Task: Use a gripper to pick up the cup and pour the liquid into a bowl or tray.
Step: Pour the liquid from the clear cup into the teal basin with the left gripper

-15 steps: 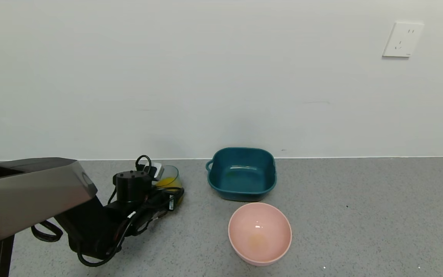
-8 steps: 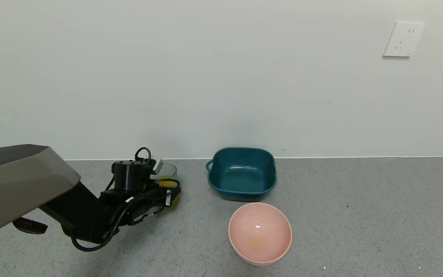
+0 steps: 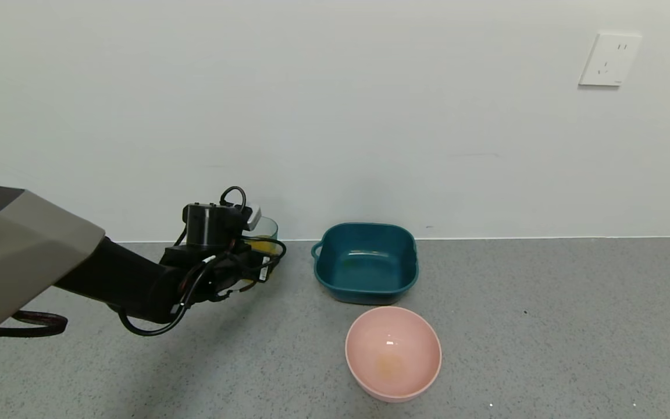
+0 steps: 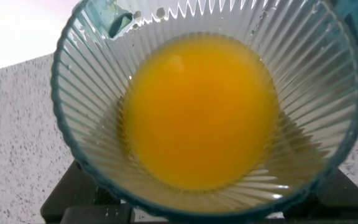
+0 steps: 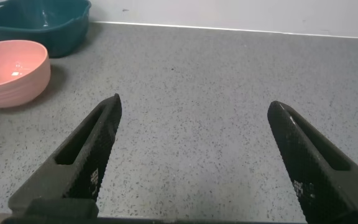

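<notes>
Cup (image 3: 264,231) up off the counter (image 3: 544,326), far left of the scene near the wall (image 3: 370,116), clamped in the left gripper (image 3: 253,256); upright or very nearly so, which reads as deliberate, since the liquid (image 4: 199,111) must not slop out on the way over. Seen from the left wrist view as an opaque orange pool low in the ribbed clear wall, well below the rim, so some tilt to spare before any spill. Held from the near-left side, low on the body, with black finger parts showing beneath the cup's base in the wrist view; likely chosen so the rim stays free and faces the vessels to the right.

Teal tub (image 3: 365,262) just right of the cup, against the far wall, small loop handle turned toward the cup; apart from it, not under it. Looks empty but for a faint mark on the floor of it. Judged the nearer and wider target, needing only a short carry rightward before tipping. Pink bowl (image 3: 393,352) nearer the robot, just in front of the tub, with a pale stain at the bottom.

Right gripper (image 5: 194,155) idle well above bare counter off to the right, fingers spread wide with nothing between them, tub and bowl visible beyond it
</notes>
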{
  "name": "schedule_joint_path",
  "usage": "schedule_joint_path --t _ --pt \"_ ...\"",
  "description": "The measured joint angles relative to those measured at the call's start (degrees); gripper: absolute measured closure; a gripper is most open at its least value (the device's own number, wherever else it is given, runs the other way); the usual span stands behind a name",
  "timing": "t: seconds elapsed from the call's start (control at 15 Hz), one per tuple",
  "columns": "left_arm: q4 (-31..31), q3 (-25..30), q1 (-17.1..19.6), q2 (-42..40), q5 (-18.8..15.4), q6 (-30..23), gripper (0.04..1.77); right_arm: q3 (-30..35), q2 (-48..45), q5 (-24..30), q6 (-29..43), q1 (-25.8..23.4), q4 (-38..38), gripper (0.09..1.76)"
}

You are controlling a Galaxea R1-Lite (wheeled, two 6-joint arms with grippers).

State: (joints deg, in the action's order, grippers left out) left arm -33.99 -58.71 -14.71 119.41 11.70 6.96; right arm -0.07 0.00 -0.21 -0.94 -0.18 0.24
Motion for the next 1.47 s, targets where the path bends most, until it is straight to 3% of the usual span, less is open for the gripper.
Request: schedule_joint_path --t 0.47,0.93,1.47 --pt "12.4 -13.2 -5.3 -0.2 5.5 3.8 0.52 0.0 0.0 0.0 0.0 0.0 0.0 0.14" --pt "12.9 -18.4 -8.9 3.4 11.4 14.7 0.52 0.0 0.0 0.0 0.0 0.0 0.0 0.14" --pt "16.1 -23.8 -10.6 4.9 14.0 23.1 0.52 0.0 0.0 0.0 0.0 0.0 0.0 0.14"
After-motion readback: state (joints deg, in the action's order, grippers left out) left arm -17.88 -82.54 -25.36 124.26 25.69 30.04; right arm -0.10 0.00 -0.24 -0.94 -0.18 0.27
